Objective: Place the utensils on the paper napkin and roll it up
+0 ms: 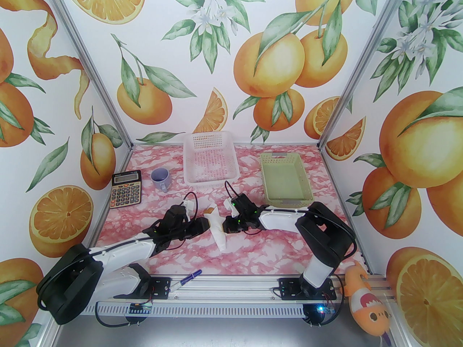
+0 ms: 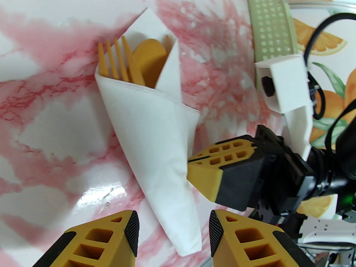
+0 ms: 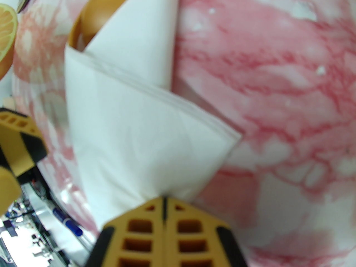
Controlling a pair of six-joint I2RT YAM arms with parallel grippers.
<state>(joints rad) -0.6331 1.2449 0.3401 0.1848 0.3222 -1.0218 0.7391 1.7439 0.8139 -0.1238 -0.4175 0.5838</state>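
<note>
The paper napkin [image 1: 219,232] [image 2: 155,132] [image 3: 133,126] lies rolled into a cone on the pink marbled table. The utensils poke out of its wide far end: an orange fork [image 2: 114,62] and spoon [image 2: 148,57] [image 3: 103,10]. My left gripper [image 1: 207,226] [image 2: 173,232] is open, its fingers standing either side of the cone's narrow near end with gaps on both sides. My right gripper [image 1: 226,226] [image 2: 192,160] [image 3: 164,200] is shut, and its tips touch the napkin's right side.
At the back stand a white perforated basket [image 1: 209,157] and a green basket [image 1: 285,179]. A calculator [image 1: 126,189] and a purple mug [image 1: 160,177] sit back left. A blue pen [image 1: 188,278] lies at the near edge, an orange fish toy [image 1: 367,302] at the near right.
</note>
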